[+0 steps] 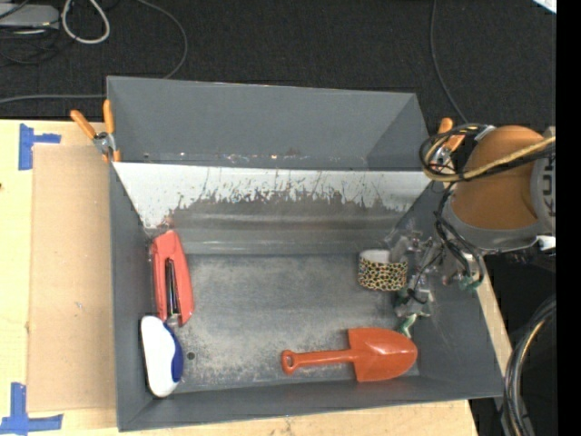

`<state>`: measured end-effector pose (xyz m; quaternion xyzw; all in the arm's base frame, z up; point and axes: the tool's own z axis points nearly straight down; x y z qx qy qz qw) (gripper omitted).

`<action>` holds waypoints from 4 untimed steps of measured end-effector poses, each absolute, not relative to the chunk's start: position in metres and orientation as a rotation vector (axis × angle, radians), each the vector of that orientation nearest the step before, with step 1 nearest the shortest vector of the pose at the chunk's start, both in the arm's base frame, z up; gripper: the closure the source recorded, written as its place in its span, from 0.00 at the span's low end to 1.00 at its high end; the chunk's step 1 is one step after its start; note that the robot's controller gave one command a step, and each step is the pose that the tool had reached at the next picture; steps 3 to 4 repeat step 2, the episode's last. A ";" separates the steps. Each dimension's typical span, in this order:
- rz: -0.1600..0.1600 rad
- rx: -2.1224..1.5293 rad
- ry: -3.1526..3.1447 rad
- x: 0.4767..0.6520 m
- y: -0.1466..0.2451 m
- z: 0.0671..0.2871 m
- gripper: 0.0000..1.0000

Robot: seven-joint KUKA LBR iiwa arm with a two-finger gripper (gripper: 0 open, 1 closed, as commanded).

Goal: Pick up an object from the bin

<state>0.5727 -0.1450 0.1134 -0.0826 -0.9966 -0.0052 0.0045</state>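
My gripper (416, 291) hangs over the right side of the bin, close to the sloping right wall. Just left of it stands a small leopard-print roll (380, 272), touching or nearly touching the fingers. An orange toy shovel (363, 355) lies below the gripper near the front wall, its scoop to the right and its handle pointing left. Nothing shows between the fingers.
A red flat tool (172, 277) lies along the left wall. A white and blue object (162, 356) rests in the front left corner below it. The arm with its orange cover and cables reaches in from the right.
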 end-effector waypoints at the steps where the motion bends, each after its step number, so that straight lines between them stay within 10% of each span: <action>1: -0.017 -0.275 -3.117 0.574 -0.146 0.111 0.00; 2: -0.019 -0.330 -3.110 0.572 -0.135 0.086 1.00; 4: -0.019 -0.330 -3.110 0.572 -0.135 0.086 1.00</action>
